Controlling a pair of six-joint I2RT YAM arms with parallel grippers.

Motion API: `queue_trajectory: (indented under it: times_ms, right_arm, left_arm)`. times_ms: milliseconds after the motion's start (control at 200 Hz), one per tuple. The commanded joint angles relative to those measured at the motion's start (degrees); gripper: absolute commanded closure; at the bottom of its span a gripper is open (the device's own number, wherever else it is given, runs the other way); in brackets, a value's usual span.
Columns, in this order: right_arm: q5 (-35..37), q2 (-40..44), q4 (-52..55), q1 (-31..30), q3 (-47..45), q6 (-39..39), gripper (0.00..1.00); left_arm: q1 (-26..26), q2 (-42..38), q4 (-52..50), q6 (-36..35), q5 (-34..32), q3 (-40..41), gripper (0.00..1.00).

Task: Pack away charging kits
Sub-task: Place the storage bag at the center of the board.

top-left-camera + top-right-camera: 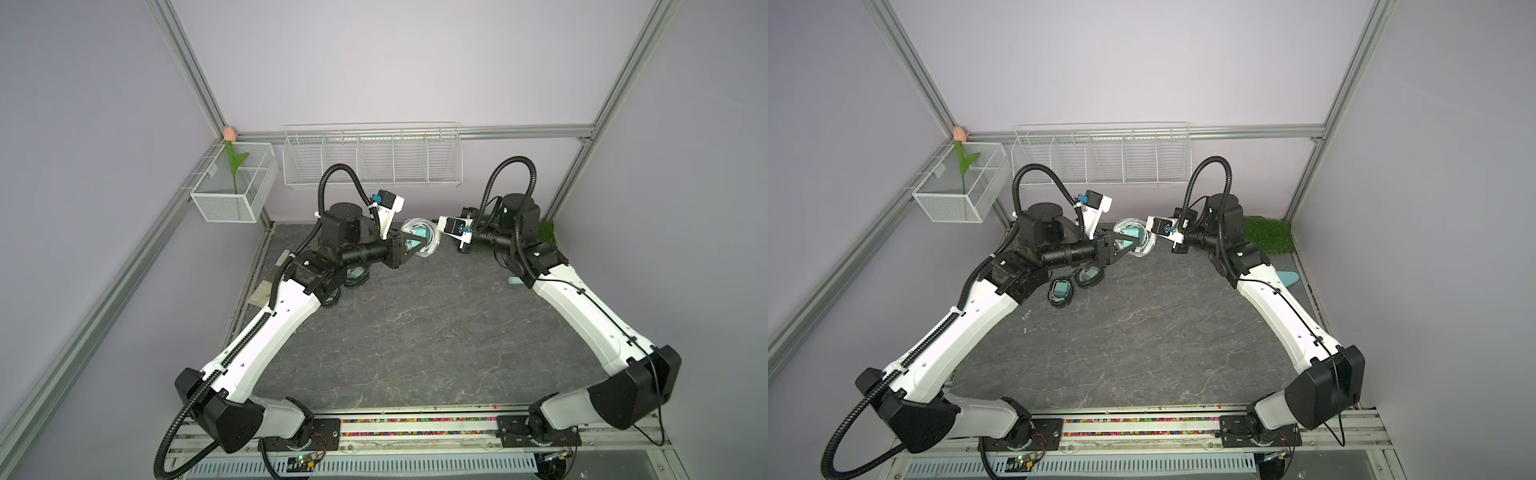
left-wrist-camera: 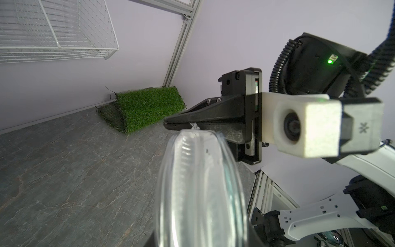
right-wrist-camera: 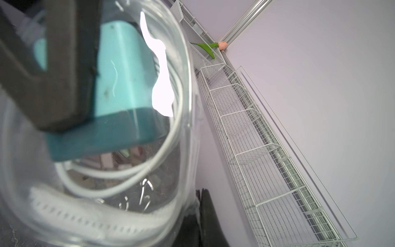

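Observation:
A clear oval case (image 1: 420, 245) with a white zipper rim hangs in the air over the back middle of the table. Inside it are a teal plug adapter (image 3: 119, 74) and a coiled white cable (image 3: 128, 171). My left gripper (image 1: 409, 246) is shut on the case's flat sides. My right gripper (image 2: 167, 124) faces it, shut on the small white zipper tab (image 2: 193, 126) at the case's rim. Two black-rimmed cases (image 1: 1061, 291) (image 1: 1089, 276) lie on the table beneath my left arm, each with teal showing inside.
A white wire shelf (image 1: 372, 158) with several compartments hangs on the back wall. A mesh basket (image 1: 232, 183) holding a fake tulip hangs at the back left. A green grass mat (image 1: 1266, 235) lies at the back right, and a light-blue trowel (image 1: 1288, 278) behind my right arm.

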State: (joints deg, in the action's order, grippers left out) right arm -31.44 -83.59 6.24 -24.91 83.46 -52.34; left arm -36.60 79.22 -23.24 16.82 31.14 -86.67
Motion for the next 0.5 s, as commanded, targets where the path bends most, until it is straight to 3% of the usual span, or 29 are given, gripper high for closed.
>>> queue_trajectory:
  times_ms: [0, 115, 150, 220, 275, 330, 345, 365, 495]
  right_arm:
    - [-0.19, 1.75, -2.5, -1.36, 1.21, -1.13, 0.93]
    - [-0.07, 1.41, -1.98, -3.91, 0.53, -2.1, 0.91]
    - [0.09, 1.21, -4.09, -3.65, 0.27, 0.45, 0.77]
    - [0.37, 0.9, -13.71, 0.0, -1.19, 12.05, 0.36]
    - [3.25, 0.73, -20.94, 2.9, -2.84, 21.63, 0.21]
    - [11.17, 1.42, -23.97, 4.02, -4.77, 27.37, 0.13]
    - [13.69, 1.76, -24.49, 4.18, -5.34, 28.92, 0.0]
    - [16.81, 2.22, -24.89, 4.43, -6.16, 31.05, 0.1]
    - [28.65, 7.69, -26.54, 5.35, -15.78, 43.27, 0.11]
  left_arm:
    - [-0.67, 3.0, -7.74, -1.08, 4.13, -1.38, 1.0]
    - [-0.67, 5.28, -7.87, -0.86, 2.6, -2.63, 1.0]
    - [-0.67, 5.58, -7.56, -0.22, 0.7, -2.49, 1.0]
    - [-0.62, 5.54, -6.04, 1.75, -5.39, -1.01, 1.0]
    - [-0.45, 5.01, -1.29, 5.42, -9.94, 2.94, 1.0]
    - [-0.16, 4.48, 6.44, 9.94, -13.11, 8.42, 1.0]
    - [-0.14, 4.38, 8.73, 11.54, -14.02, 10.06, 1.0]
    - [-0.06, 4.36, 11.75, 13.49, -15.26, 12.13, 1.0]
    - [-0.05, 7.81, 28.22, 24.79, -21.65, 22.44, 1.0]
